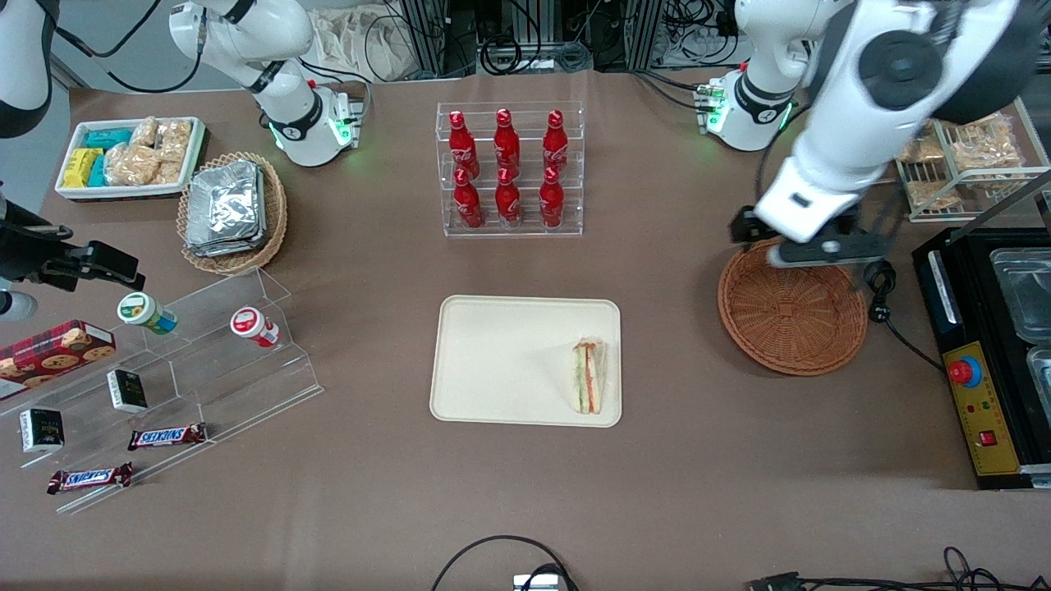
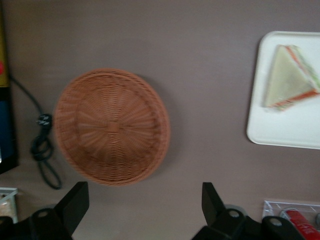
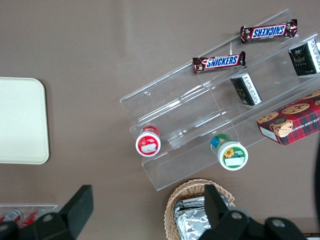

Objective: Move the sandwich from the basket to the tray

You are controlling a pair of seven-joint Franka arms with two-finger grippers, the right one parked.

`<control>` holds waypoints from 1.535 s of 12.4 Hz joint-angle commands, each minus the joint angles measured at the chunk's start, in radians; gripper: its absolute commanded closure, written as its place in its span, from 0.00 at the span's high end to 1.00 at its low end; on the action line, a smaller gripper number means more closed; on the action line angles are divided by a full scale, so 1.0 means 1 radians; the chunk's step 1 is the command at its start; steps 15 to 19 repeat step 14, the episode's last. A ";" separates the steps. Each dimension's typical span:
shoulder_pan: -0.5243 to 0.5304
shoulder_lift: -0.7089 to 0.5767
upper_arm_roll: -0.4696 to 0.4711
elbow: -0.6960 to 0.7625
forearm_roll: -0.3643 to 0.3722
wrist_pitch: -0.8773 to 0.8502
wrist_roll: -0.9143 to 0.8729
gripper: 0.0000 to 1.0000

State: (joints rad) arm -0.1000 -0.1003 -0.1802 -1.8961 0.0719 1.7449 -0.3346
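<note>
One sandwich lies flat on the tray, near the rim facing the emptied basket, so the transfer looks done. Hovering above the basket's edge, the gripper has its jaws spread apart and carries nothing, which suits a retreat after release. Readable writing: "SNICKERS" on two bars on the clear shelf.

Sandwich flat on tray — basket empty, gripper above, open.
</note>
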 commanded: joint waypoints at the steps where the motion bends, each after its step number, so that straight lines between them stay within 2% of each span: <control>1: 0.135 0.008 -0.010 0.124 -0.041 -0.114 0.054 1.00; 3: 0.207 0.049 -0.010 0.251 -0.061 -0.192 0.058 1.00; 5: 0.300 0.063 -0.010 0.284 -0.165 -0.211 0.147 1.00; 7: 0.348 0.092 -0.010 0.302 -0.178 -0.211 0.180 1.00; 11: 0.342 0.109 -0.016 0.321 -0.156 -0.211 0.126 1.00; 14: 0.306 0.158 -0.071 0.324 -0.066 -0.208 0.064 1.00; 19: 0.306 0.158 -0.071 0.324 -0.066 -0.208 0.064 1.00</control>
